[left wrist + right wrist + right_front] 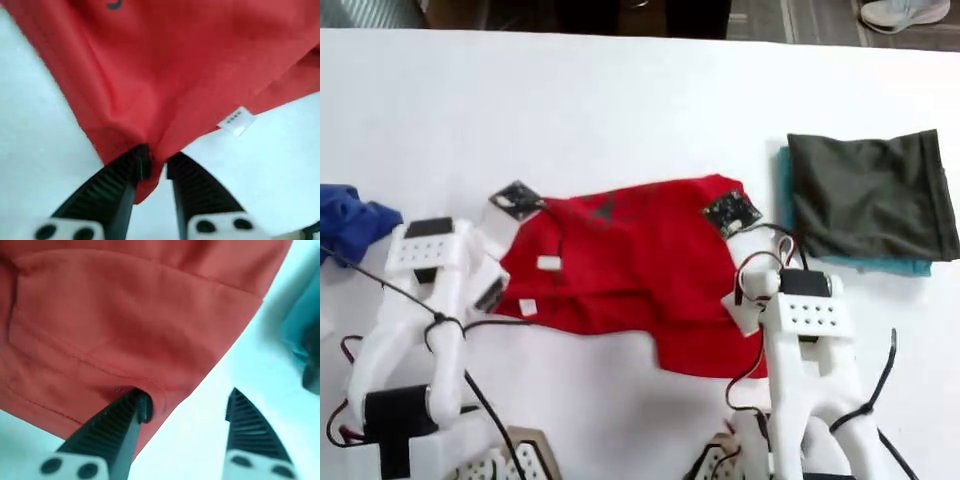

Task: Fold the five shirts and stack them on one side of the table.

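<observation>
Red fabric shirt lies spread at the middle of the white table; your left gripper pinches its corner, probably to carry a fold; your right gripper is spread, one jaw on the hem, seemingly ready to bite.

It looks like a robotics workroom. Two white arms with loose wiring stand at a plain white table, with a plank floor beyond.
</observation>
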You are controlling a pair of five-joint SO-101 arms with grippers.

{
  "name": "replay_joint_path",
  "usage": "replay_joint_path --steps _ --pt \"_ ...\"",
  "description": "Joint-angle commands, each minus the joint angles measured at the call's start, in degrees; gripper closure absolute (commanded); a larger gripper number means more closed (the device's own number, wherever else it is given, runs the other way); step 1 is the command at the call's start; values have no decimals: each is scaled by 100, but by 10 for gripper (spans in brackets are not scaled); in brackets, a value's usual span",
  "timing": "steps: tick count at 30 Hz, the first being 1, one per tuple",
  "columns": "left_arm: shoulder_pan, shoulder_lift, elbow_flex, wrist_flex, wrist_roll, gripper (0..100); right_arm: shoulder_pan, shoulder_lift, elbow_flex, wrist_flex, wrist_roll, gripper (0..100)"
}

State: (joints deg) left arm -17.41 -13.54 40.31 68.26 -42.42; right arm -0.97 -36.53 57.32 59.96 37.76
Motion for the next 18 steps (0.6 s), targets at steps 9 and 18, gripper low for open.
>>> replay_joint_path --steps 9,18 --pt "-571 -167 -3802 1618 -26 784 -57 -752 -1802 -268 -1538 748" --pt "211 2048 -4048 246 1327 785 -400 892 -2295 -1604 -2268 748"
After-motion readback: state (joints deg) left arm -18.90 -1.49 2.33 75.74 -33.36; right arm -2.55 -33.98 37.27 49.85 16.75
